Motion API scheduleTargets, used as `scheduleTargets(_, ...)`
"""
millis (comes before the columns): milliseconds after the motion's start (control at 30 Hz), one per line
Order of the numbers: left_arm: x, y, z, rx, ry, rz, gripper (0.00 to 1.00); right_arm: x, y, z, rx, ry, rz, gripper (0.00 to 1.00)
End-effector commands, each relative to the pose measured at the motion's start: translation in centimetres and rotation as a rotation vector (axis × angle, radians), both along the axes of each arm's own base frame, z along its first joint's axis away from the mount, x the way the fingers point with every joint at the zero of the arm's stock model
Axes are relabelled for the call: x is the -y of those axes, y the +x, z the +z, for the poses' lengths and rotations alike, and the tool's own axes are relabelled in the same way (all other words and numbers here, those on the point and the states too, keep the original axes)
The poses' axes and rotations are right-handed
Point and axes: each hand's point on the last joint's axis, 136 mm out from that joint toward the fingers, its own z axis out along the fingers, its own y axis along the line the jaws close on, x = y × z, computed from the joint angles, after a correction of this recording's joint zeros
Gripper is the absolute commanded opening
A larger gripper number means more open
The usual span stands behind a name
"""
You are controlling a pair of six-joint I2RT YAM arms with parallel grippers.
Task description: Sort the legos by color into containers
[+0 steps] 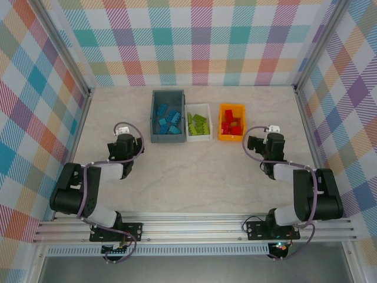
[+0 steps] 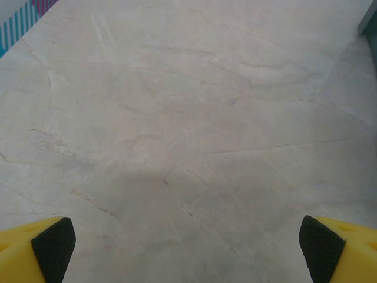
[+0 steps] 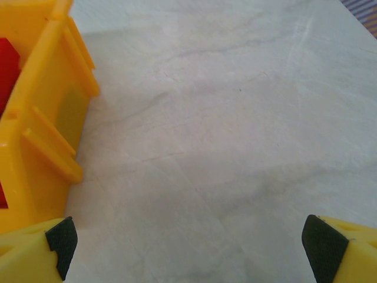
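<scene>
Three containers stand in a row at the back of the table. The dark grey-blue bin [image 1: 154, 118] holds several blue legos [image 1: 168, 121]. The white bin [image 1: 198, 107] holds lime green legos [image 1: 198, 124], and the orange-yellow bin [image 1: 223, 109] holds red legos [image 1: 232, 124]. My left gripper [image 1: 121, 133] hovers left of the grey-blue bin, open over bare tabletop [image 2: 188, 147], its yellow fingertips [image 2: 53, 247] wide apart. My right gripper [image 1: 263, 134] stands open to the right of the orange-yellow bin [image 3: 41, 118], with nothing between its fingers [image 3: 324, 244].
Metal posts and plaid walls close in the table on the left [image 1: 82, 112], back and right [image 1: 306, 112]. A metal rail [image 1: 194, 227] carrying both arm bases runs along the near edge. Bare marbled tabletop [image 1: 194, 177] lies between the arms.
</scene>
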Motion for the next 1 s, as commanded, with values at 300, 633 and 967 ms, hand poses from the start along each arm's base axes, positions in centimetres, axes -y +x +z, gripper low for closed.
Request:
scheduleTargets(300, -0.3, 1.0, 1.2, 0.143, -0.046, -0.053, 1.0, -0.8, 1.4, 1.1, 0.116, 0.017, 0.061, 1.0)
scheduleTargets(633, -0.2, 1.0, 1.2, 0.142, -0.041, -0.052, 1.0, -0.7, 1.4, 1.2, 0.116, 0.016, 0.059, 1.0)
scheduleTargets(967, -0.2, 1.0, 1.2, 0.143, -0.042, -0.053, 1.0, -0.8, 1.5, 1.1, 0.11, 0.018, 0.064, 1.0)
